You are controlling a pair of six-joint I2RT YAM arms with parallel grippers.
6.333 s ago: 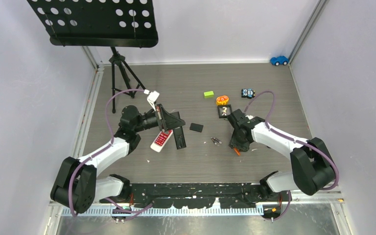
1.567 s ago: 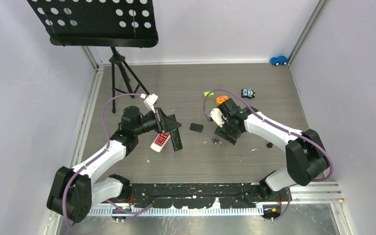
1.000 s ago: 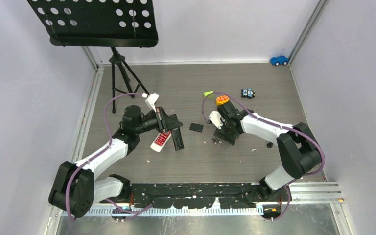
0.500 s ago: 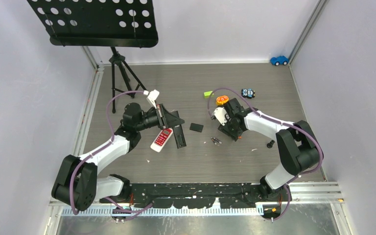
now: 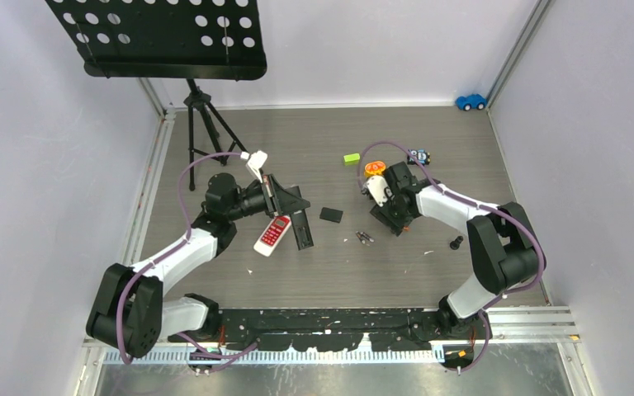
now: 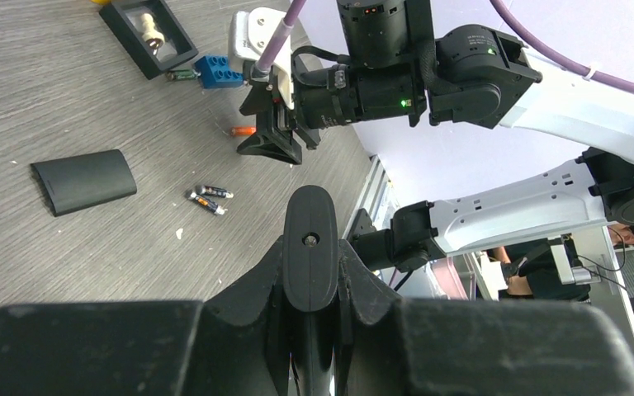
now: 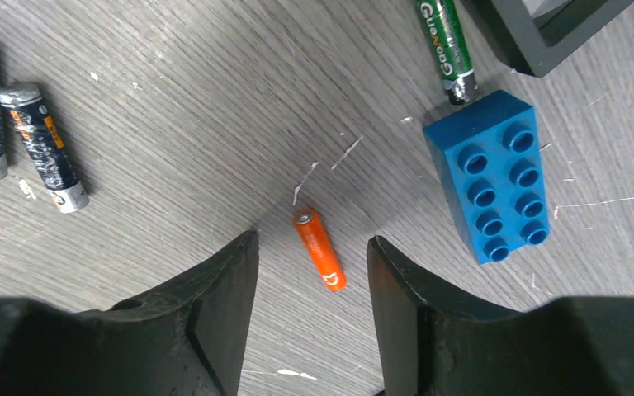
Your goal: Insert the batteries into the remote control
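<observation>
My left gripper (image 5: 291,209) is shut on a black remote control (image 5: 303,233), whose rounded end (image 6: 311,216) sticks out between the fingers in the left wrist view. Its curved black cover (image 5: 331,214) lies loose on the table. A dark pair of batteries (image 5: 364,238) (image 7: 43,147) lies side by side. One orange battery (image 7: 319,249) lies on the table between the open fingers of my right gripper (image 7: 314,272), which hovers just above it (image 5: 396,223). From the left wrist view the orange battery (image 6: 243,130) sits right by that gripper (image 6: 271,142).
A red-and-white remote (image 5: 272,234) lies beside the black one. A blue brick (image 7: 487,175), a green battery (image 7: 446,45) and a black tray (image 6: 149,33) sit close to the right gripper. A black knob (image 5: 456,242), green block (image 5: 352,158), orange toy (image 5: 374,168) and tripod (image 5: 202,115) stand around.
My right gripper has drawn back from the dark pair of batteries, moving right to hover over the orange one. The left arm still holds the remote in about the same place.
</observation>
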